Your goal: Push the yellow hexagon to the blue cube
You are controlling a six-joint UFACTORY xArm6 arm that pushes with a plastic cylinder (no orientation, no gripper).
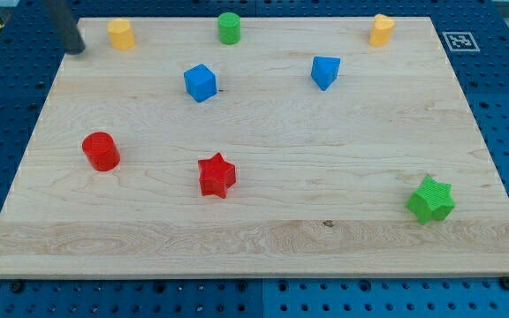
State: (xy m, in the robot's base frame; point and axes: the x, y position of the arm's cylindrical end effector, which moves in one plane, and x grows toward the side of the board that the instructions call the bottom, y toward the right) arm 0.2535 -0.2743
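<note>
My tip (pixel 78 49) rests at the board's top left corner. A yellow block (pixel 121 34), which looks hexagonal, stands just to the tip's right near the top edge, apart from it. The blue cube (pixel 200 82) sits lower and further right of that yellow block. A second yellow block (pixel 381 29), its shape hard to make out, stands near the top right corner. A second blue block (pixel 325 71), wedge-like, lies right of the blue cube.
A green cylinder (pixel 229 27) stands at the top middle. A red cylinder (pixel 101 151) is at the left, a red star (pixel 216 175) near the middle, a green star (pixel 430 200) at the lower right. The wooden board (pixel 325 238) lies on a blue pegboard.
</note>
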